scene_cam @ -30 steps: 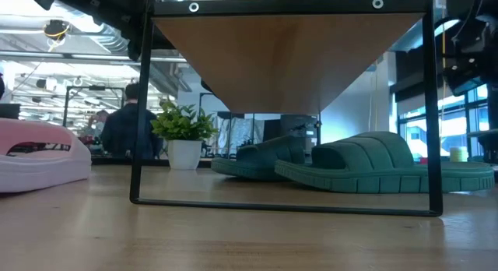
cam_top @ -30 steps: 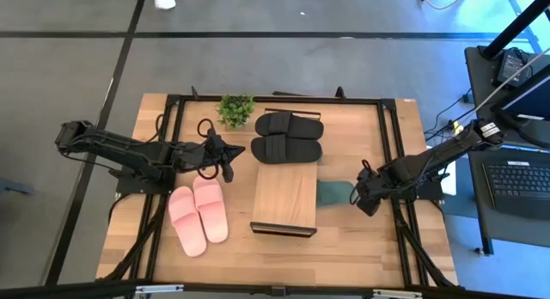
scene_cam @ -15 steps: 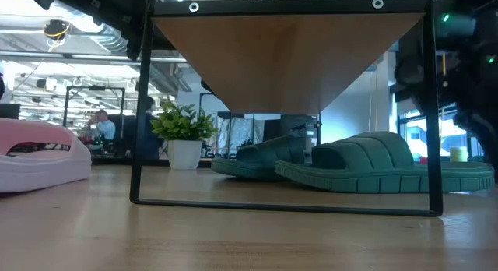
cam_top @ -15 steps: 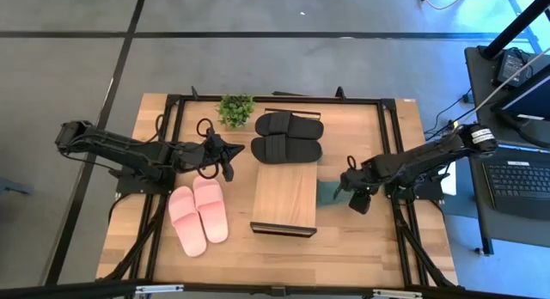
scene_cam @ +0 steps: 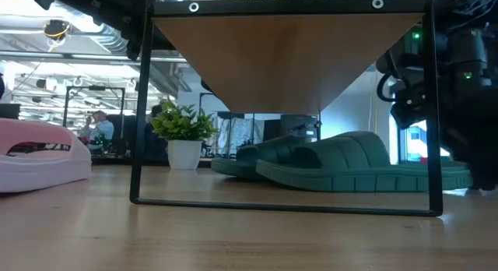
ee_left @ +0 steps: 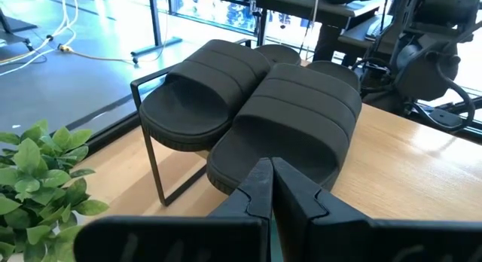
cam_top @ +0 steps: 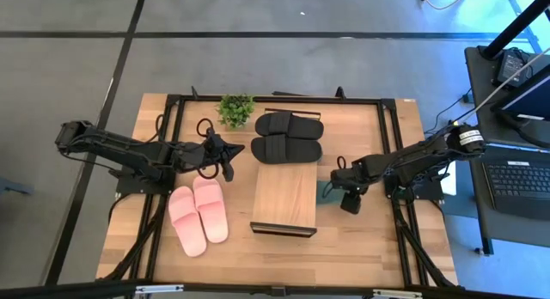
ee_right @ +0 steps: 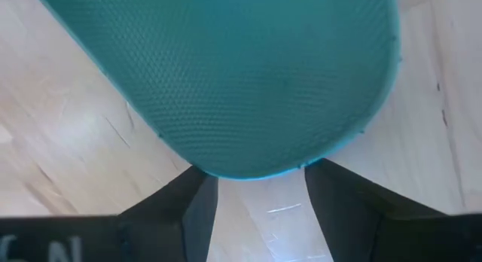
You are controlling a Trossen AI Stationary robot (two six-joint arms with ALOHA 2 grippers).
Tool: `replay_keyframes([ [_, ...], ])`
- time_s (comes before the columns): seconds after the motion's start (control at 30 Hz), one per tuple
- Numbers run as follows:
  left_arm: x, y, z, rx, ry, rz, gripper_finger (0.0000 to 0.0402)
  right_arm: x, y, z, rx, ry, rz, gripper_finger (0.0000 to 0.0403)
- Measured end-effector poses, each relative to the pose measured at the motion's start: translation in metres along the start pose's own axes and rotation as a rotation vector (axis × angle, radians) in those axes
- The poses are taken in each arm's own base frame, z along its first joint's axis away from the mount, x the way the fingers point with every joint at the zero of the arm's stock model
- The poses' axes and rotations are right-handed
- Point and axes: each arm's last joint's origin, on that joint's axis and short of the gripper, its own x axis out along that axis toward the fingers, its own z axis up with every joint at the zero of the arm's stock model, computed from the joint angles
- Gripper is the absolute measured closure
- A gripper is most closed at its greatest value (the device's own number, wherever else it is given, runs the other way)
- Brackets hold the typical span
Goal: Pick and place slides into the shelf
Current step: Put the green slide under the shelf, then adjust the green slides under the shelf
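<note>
The shelf (cam_top: 284,199) stands mid-table on its dark metal frame (scene_cam: 142,107). The dark green slides (scene_cam: 358,167) lie on their soles under it, and one end (cam_top: 324,192) sticks out at the shelf's right. My right gripper (cam_top: 348,201) points down over that end, open, with a finger on either side of it (ee_right: 260,209). The black slides (cam_top: 288,136) lie side by side at the shelf's far end. The pink slides (cam_top: 198,215) lie left of the shelf. My left gripper (cam_top: 230,153) hovers shut left of the black slides (ee_left: 286,111). My right gripper comes from above, pointing down, and straddles the rounded end (ee_right: 256,168) of one green slide. Its two fingers (ee_right: 188,205) meet the rim on either side without closing on it. The slide lies flat on the table.
A small potted plant (cam_top: 236,108) stands at the far edge, left of the black slides. Black frame rails (cam_top: 391,153) run along the table's sides. Bare wood lies near the front edge (cam_top: 284,256). A desk with a laptop (cam_top: 516,183) stands to the right, beyond the table.
My right gripper has gone toward the table's left edge and down onto the green slide's end, rolling about its own axis as it went. The nearer green slide has slid a little to the left under the shelf.
</note>
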Motion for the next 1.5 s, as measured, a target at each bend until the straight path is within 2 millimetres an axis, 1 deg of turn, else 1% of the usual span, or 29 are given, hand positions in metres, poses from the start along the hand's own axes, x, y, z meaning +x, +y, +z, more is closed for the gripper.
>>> replay_keyframes([
  [0.17,0.000,0.000,0.000,0.000,0.000,0.000,0.0398,-0.002,0.004,0.006,-0.012,-0.032,0.026,0.0204],
  [0.27,0.000,0.000,0.000,0.000,-0.001,0.001,0.0398,-0.006,0.011,0.016,-0.052,-0.122,0.085,0.0204],
  [0.43,0.000,0.000,0.000,0.000,-0.001,0.001,0.0398,-0.008,0.018,0.026,-0.073,-0.234,0.154,0.0204],
  [0.6,0.000,0.000,0.000,-0.001,-0.001,0.001,0.0398,-0.006,0.015,0.029,-0.048,-0.234,0.151,0.0204],
  [0.8,0.000,0.000,0.000,-0.001,-0.001,0.000,0.0398,-0.007,0.014,0.037,-0.033,-0.288,0.178,0.0204],
  [1.0,0.000,0.000,0.000,-0.002,-0.001,0.000,0.0398,-0.008,0.013,0.035,-0.007,-0.256,0.206,0.0204],
  [1.13,0.000,-0.001,0.000,-0.003,0.006,-0.020,0.0398,-0.017,0.015,0.032,0.049,-0.250,0.274,0.0204],
  [1.3,-0.001,-0.004,-0.001,-0.001,0.027,-0.087,0.0398,-0.039,0.021,0.023,0.066,-0.312,0.360,0.0204],
  [1.4,-0.004,-0.009,-0.003,0.008,0.046,-0.155,0.0398,-0.052,0.025,0.017,0.036,-0.368,0.411,0.0204],
  [1.5,-0.008,-0.017,-0.006,0.020,0.080,-0.260,0.0398,-0.061,0.027,0.012,0.011,-0.407,0.434,0.0204],
])
